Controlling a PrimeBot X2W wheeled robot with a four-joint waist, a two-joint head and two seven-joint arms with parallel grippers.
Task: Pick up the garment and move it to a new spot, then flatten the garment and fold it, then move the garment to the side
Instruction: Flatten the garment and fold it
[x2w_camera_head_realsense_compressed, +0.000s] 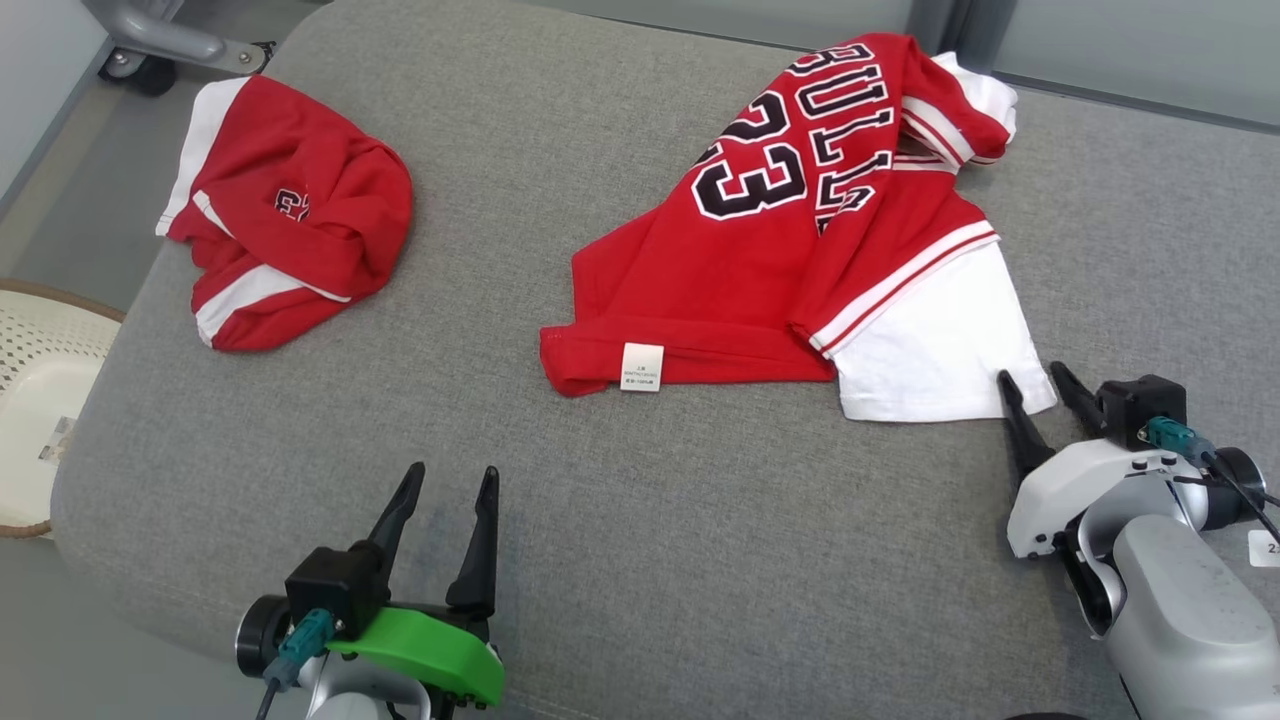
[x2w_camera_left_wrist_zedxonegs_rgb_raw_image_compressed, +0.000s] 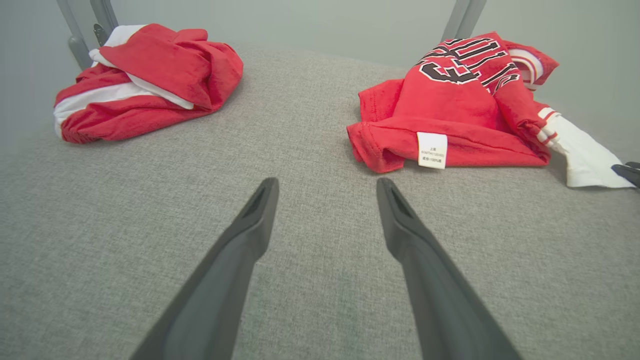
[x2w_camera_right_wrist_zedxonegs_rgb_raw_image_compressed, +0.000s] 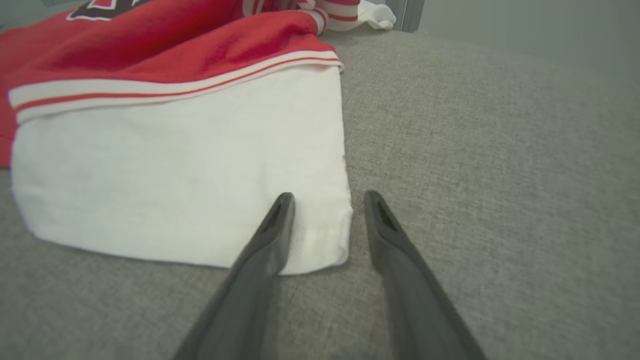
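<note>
**At the sleeve corner, grip not yet made**

Nearest to me, my left gripper hangs over bare grey cushion. Its fingers are spread wide and hold nothing, and it is well apart from any cloth.

A little farther out on my other side, my right gripper is at the near corner of the white sleeve. Its wrist view shows the jaws apart: one finger lies over the white cloth just inside the corner, and the other rests on the cushion just beside the edge. The corner sits between them, unpinched and flat on the cushion, so I count this pincer as released.

Beyond the sleeve lies the rest of the jersey, the garment I take to be my job. It sits right of the cushion's middle, red with black and white lettering. The body is twisted and doubled over, and the hem is rolled so that a white label faces me. It is neither flat nor folded.

Farther off to my left, a second red and white garment sits bunched near the cushion's far corner. A pale basket stands beside the cushion's edge.

I judge that I am at the flattening. The rest of the flattening, the folding and the setting aside all remain.
</note>
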